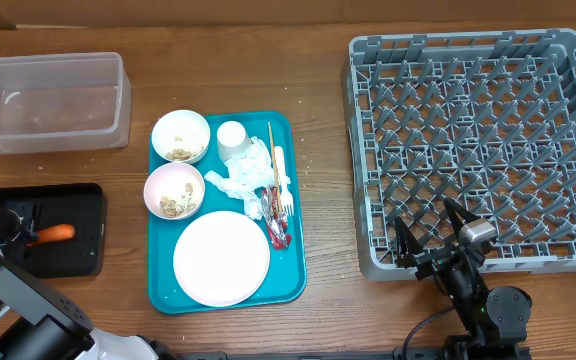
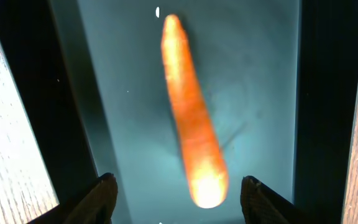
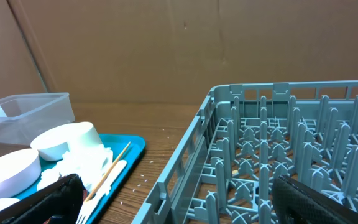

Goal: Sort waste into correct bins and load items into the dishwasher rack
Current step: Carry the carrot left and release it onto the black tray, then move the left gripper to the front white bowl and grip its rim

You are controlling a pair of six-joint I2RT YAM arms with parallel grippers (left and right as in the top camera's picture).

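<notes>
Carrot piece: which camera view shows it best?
The left wrist view: the carrot piece fills the frame, lying loose in the black tray beyond the open left gripper. Overhead shows it only as a small orange shape; the right wrist view misses it.

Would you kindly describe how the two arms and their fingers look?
The left arm has white and black shells; its fingers are dark. The right arm is black, with a grey block at the wrist, black fingers and a black cable at its base.

It's a lab setup (cardboard walls (image 3: 166,50), wooden table (image 1: 323,180)).
</notes>
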